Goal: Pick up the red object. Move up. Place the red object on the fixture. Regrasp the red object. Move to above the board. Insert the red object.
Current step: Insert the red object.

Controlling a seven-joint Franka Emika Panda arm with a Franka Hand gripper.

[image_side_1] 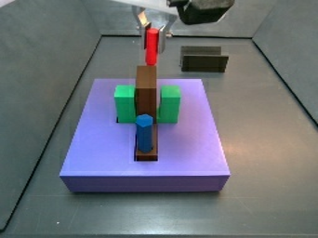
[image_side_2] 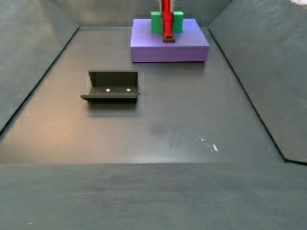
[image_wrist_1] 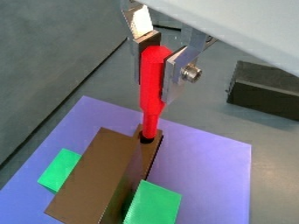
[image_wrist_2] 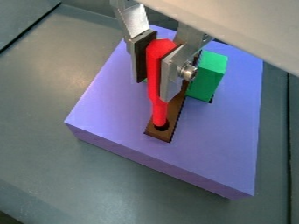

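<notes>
My gripper is shut on the red object, a bright red peg held upright between the silver fingers. In both wrist views its narrow lower tip sits at a hole in the end of the long brown bar on the purple board. In the wrist view the gripper grips the thick upper part of the peg over the board. In a side view the peg stands above the far end of the bar, behind the blue peg.
Two green blocks flank the brown bar on the board. The dark fixture stands on the grey floor away from the board; it also shows behind the board in a side view and in a wrist view. Grey walls enclose the floor.
</notes>
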